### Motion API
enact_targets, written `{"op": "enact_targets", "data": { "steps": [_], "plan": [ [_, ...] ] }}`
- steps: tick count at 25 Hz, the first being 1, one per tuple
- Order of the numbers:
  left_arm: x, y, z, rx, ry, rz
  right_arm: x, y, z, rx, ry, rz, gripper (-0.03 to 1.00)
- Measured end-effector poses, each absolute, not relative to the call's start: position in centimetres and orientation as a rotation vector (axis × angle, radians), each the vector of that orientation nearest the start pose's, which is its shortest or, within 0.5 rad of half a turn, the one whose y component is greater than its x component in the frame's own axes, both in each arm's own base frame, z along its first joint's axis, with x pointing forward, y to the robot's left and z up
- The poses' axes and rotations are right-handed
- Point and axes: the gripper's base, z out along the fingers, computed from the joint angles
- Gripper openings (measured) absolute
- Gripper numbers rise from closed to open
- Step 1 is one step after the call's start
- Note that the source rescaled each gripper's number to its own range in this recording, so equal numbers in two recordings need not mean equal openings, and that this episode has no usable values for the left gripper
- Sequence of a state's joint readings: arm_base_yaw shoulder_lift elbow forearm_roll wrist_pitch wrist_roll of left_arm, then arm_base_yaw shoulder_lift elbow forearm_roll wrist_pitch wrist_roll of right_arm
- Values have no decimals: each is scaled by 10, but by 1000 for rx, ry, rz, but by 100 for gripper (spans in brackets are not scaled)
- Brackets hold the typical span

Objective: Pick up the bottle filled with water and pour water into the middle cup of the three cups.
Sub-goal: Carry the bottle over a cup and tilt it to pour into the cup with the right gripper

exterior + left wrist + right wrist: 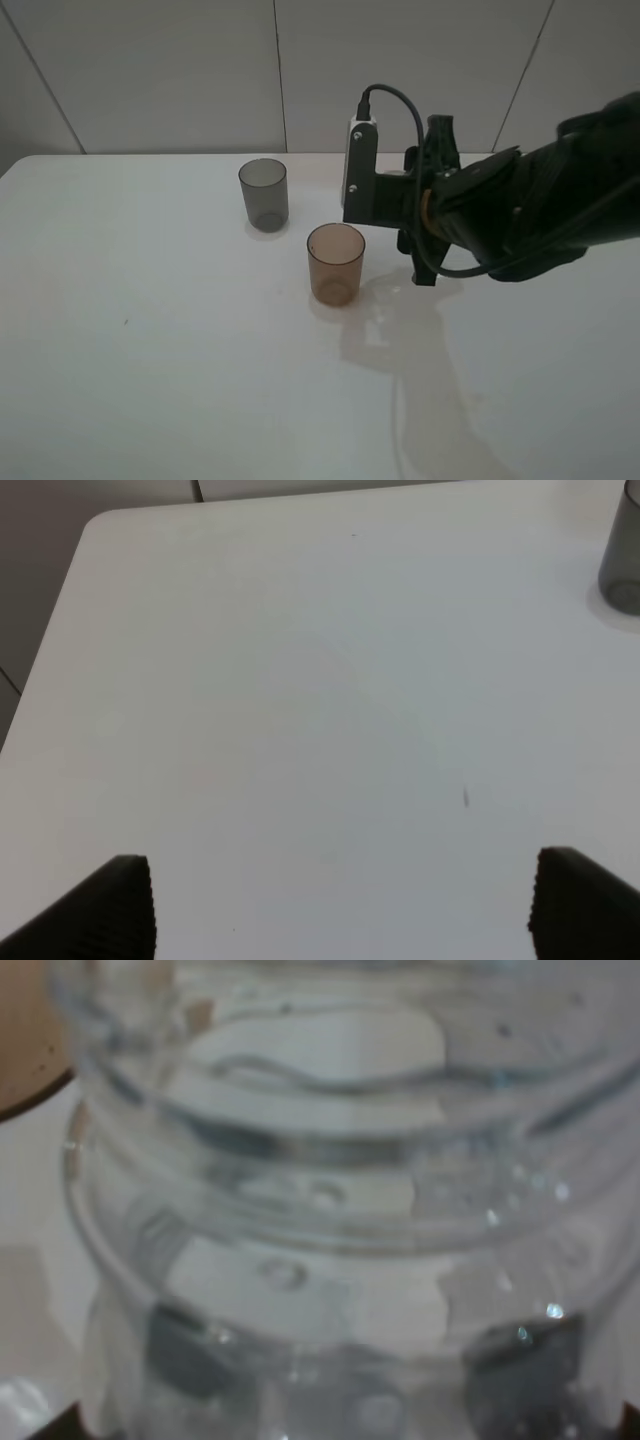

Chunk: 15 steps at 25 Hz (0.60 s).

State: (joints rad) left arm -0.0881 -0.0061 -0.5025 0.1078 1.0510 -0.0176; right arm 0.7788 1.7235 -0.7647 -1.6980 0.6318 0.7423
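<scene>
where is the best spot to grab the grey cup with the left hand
Probably across the mid-wall of the grey cup, coming in from the high view's left: it stands upright, straight-sided, handleless, and the amber cup sits near its front right. The left hand is open.

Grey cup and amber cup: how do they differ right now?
Colour: the grey cup is smoky grey, the amber cup amber-brown. Place: the grey cup stands farther back and left, the amber cup nearer the camera. The amber cup sits close beside the right arm; the grey cup stands clear of it. Both are upright, translucent, handleless tumblers of similar size.
</scene>
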Motion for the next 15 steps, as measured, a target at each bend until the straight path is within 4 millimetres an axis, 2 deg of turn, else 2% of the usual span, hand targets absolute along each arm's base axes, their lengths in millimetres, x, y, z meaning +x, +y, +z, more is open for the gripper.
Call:
{"op": "enact_targets", "data": {
  "steps": [9, 15],
  "plan": [
    [-5, 9, 279, 66, 2021, 62, 261, 181, 163, -1593, 1669, -874, 3],
    [-5, 9, 279, 66, 2021, 62, 263, 182, 151, -1658, 1663, -907, 3]
  ]
}}
